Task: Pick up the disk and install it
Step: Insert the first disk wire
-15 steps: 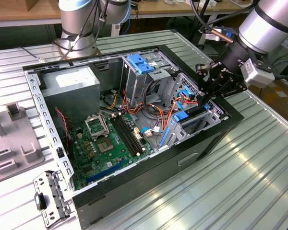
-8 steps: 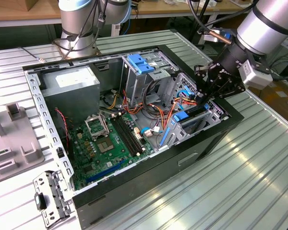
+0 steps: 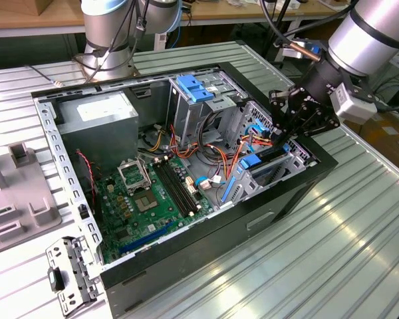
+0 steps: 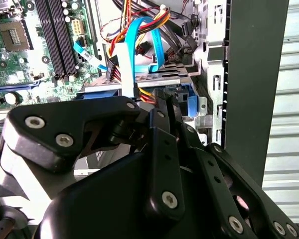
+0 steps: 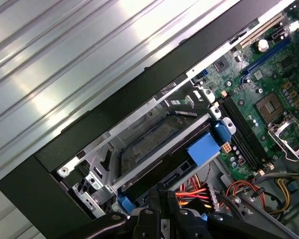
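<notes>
Claw point(image 3: 284, 136) looks shut on the disk point(image 5: 154, 164) w/ blue rails in the drive bay point(image 5: 139, 144); imo cables point(image 3: 219, 159) could snag it.

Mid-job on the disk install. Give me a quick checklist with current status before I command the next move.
1. Gripper over the drive cage at the case's front corner: ok.
2. Disk in the cage slot, blue rail at its end: appears so; fully seated: cannot tell.
3. Finger state: nearly shut, most likely on the disk.
4. Cables clear of the gripper: not ok, the orange, red and blue bundle lies right beside it.
5. Gripper clear of the case wall: ok, though close.
6. Motherboard untouched by the arm: ok.
</notes>
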